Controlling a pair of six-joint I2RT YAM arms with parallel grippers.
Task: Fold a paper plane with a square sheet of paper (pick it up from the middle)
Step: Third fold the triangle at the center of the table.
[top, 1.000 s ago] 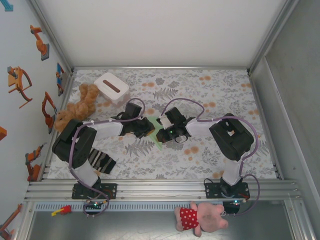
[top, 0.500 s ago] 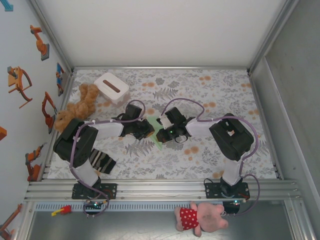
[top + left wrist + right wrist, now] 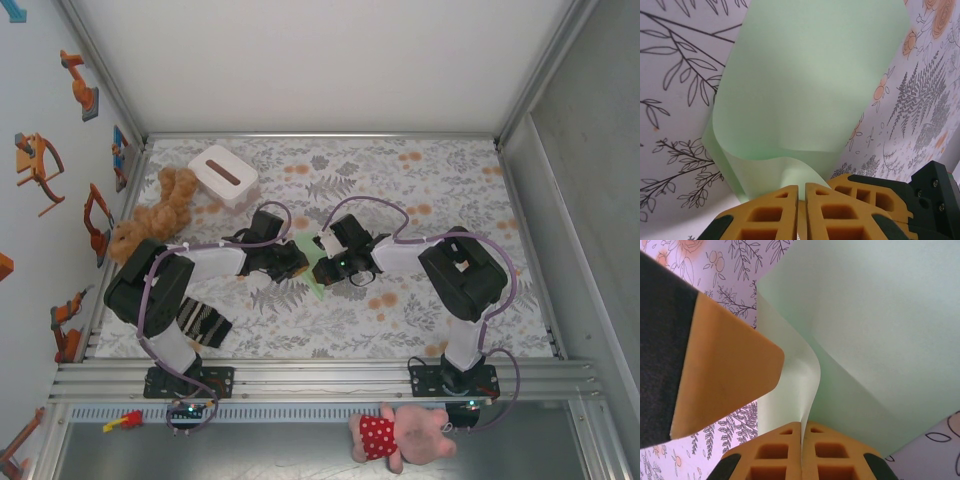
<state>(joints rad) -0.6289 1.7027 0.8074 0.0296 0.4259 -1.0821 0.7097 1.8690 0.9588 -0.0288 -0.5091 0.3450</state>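
- Pinching square sheet of paper (image 3: 805,85) with left tool (image 3: 801,187); barely shifted since a second ago.
- Gripping it, fully closed, with right tool (image 3: 802,426); unchanged.
- Probably mid-fold, uncreased.

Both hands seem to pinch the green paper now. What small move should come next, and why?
The left hand and right hand are each shut on the square sheet of paper, which curls over in a soft loop, not a sharp crease. So probably lower both toward the table to press the bend flat.
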